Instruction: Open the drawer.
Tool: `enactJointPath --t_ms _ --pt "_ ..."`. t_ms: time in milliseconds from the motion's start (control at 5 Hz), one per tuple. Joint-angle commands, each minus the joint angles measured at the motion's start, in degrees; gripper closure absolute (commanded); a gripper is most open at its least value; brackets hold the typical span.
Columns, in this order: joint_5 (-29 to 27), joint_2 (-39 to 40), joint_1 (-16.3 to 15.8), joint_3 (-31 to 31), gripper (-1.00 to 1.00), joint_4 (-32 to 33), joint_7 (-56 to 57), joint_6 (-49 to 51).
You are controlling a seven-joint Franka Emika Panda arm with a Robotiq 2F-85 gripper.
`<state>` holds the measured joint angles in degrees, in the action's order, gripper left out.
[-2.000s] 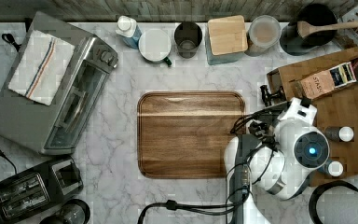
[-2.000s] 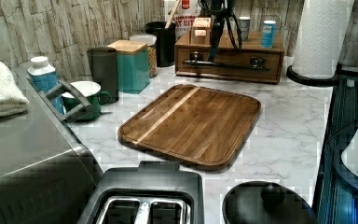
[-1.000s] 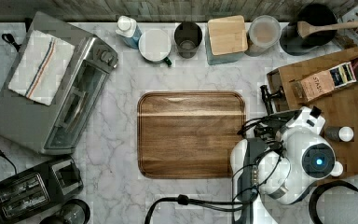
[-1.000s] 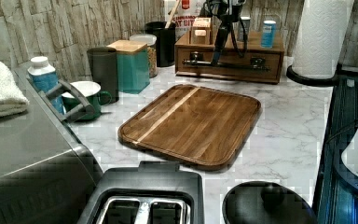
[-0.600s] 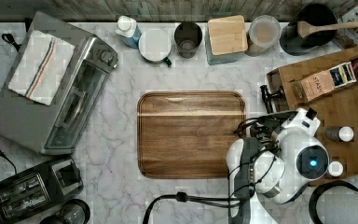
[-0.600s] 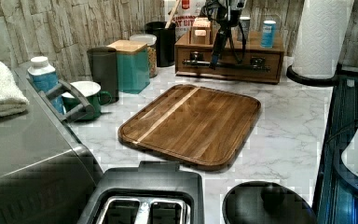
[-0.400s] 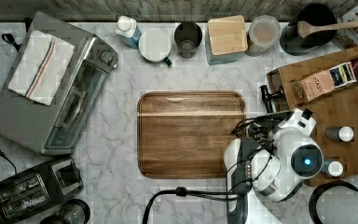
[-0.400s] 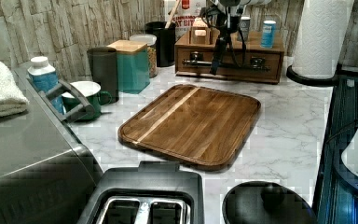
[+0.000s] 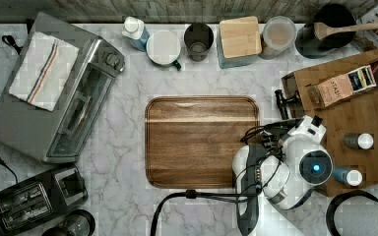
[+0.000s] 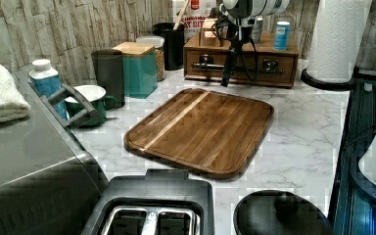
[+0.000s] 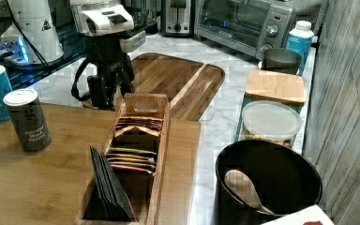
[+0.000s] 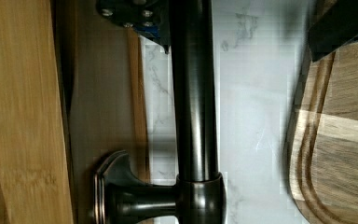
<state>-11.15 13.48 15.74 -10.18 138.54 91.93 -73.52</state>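
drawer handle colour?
Dark bronze-black, slightly glossy handle; clearest in the wrist view.

White marble countertop [image 9: 128,162], wood-plank wall [image 10: 54,24], even light

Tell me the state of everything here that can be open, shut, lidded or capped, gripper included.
drawer: looks shut, front flush with its box
gripper: open, one finger on each side of the drawer's handle
toaster oven: door shut
teal canister: wooden lid on
clear jar: lid on
blue bottle: capped
black pot: uncovered, wooden spoon inside
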Motion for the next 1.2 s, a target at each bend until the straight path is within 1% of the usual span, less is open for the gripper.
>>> enactJointPath --t_ms 200,400,600,800,1000,1200 --pt "4.1 0.7 -2.2 1.7 -1.0 -5.1 3.1 18.6" --pt "0.7 4.1 -0.2 5.2 -1.0 -10.1 8.0 29.3" --pt "-1.4 1.3 -1.8 6.9 -1.0 -3.7 5.7 23.6" --pt "-3.7 -1.7 -6.4 6.9 -1.0 1.9 2.0 21.3" --pt "-3.3 -6.5 -10.4 9.7 -1.0 8.7 -7.1 18.4" --pt "-2.6 -9.6 -13.3 11.6 -1.0 12.2 -12.4 17.5"
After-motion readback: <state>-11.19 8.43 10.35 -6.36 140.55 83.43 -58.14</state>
